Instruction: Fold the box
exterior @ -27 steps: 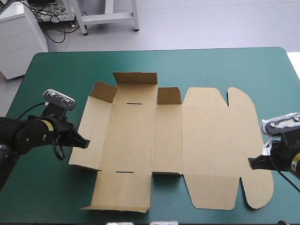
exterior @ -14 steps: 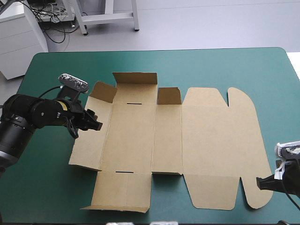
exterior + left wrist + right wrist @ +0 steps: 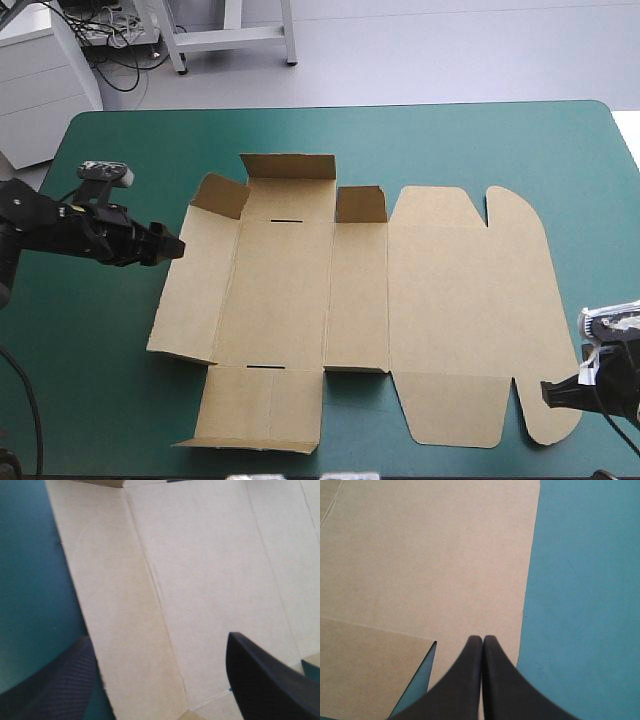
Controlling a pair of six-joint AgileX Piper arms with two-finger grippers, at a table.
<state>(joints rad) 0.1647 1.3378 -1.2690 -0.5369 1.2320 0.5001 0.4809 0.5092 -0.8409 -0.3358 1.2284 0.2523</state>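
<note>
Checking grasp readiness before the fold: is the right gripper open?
No, the right gripper is shut into one pointed arch near the edge of the box.

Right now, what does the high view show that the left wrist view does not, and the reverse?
Only the high view: the whole box, lying flat except for raised flaps along its far edge, and the right end effector at its near right corner. Only the left wrist view: the left end effector is open, its fingers wide apart, with a crease of the box ahead between them. Both: brown board on the teal-green cover.
</note>
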